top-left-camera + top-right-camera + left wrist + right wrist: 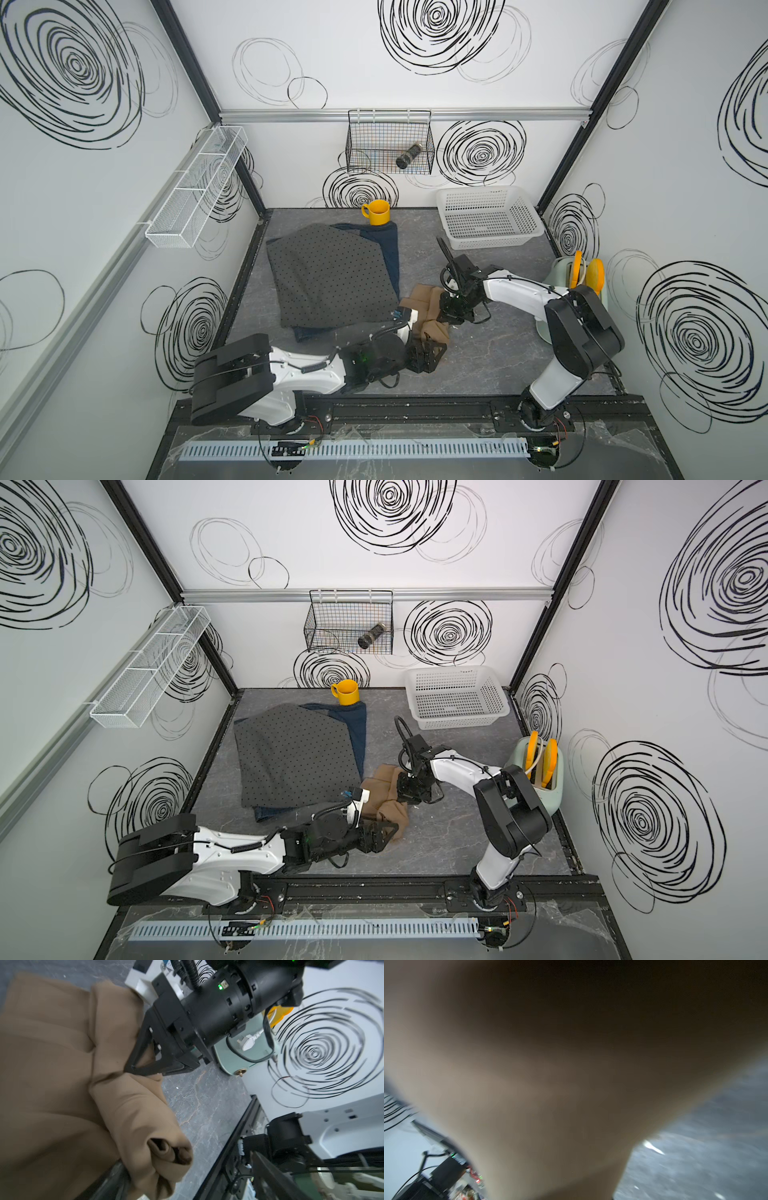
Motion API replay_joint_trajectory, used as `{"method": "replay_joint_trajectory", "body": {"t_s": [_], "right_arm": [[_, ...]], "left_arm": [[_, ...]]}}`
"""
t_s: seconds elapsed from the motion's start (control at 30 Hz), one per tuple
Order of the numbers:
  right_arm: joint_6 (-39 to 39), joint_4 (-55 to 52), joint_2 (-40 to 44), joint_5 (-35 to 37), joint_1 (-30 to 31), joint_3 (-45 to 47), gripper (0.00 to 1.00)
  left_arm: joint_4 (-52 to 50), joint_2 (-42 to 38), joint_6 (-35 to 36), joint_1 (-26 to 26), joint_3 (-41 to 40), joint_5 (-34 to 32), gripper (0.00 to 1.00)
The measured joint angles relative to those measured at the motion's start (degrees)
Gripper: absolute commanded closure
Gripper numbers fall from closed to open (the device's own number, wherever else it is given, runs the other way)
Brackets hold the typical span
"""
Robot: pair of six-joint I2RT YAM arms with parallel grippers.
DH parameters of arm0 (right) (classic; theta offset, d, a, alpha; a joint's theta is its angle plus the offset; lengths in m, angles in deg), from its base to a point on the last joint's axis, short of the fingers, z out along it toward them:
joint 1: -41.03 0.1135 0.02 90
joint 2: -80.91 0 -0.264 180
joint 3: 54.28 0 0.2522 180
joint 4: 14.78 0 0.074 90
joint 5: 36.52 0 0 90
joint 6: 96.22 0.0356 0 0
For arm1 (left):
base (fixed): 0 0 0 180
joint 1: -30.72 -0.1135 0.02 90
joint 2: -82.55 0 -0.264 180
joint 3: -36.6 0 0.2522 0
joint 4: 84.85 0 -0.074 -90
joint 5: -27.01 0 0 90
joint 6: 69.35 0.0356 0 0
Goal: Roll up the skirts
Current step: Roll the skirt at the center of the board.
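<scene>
Tan skirt [428, 316] partly rolled on the table [498, 357], just beside the dotted grey skirt [328, 278]. Right hand [133, 1069] pinches a fold; left hand [430, 353] wide at the roll end. Looks soft, light, slump-prone: I'd grab the whole roll thickness.

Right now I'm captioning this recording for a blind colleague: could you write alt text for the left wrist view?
The right tool, shut, pinches a fold of the tan skirt, whose edge is rolled into a loose tube with its open end facing the camera. Grey marbled table and a pale green toaster show beyond.
</scene>
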Motion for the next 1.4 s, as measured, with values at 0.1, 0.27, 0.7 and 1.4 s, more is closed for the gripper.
{"method": "replay_joint_trajectory", "body": {"t_s": [0.1,0.27,0.7,1.4], "right_arm": [[0.0,-2.8,0.9,1.5,-0.1,0.0,1.00],[1.0,-6.4,2.2,3.2,-0.3,0.0,1.00],[5.6,-9.3,2.8,-0.6,-1.1,0.3,1.00],[11.8,-6.1,5.1,-3.8,-2.2,3.7,0.93]], "left_arm": [[-9.7,1.8,6.1,3.3,6.1,-7.0,0.06],[-16.4,1.5,13.7,8.2,7.5,-13.8,0.04],[-15.2,13.4,31.7,13.6,14.0,-14.4,0.01],[6.3,17.9,20.0,5.3,4.0,-4.9,1.00]]}}
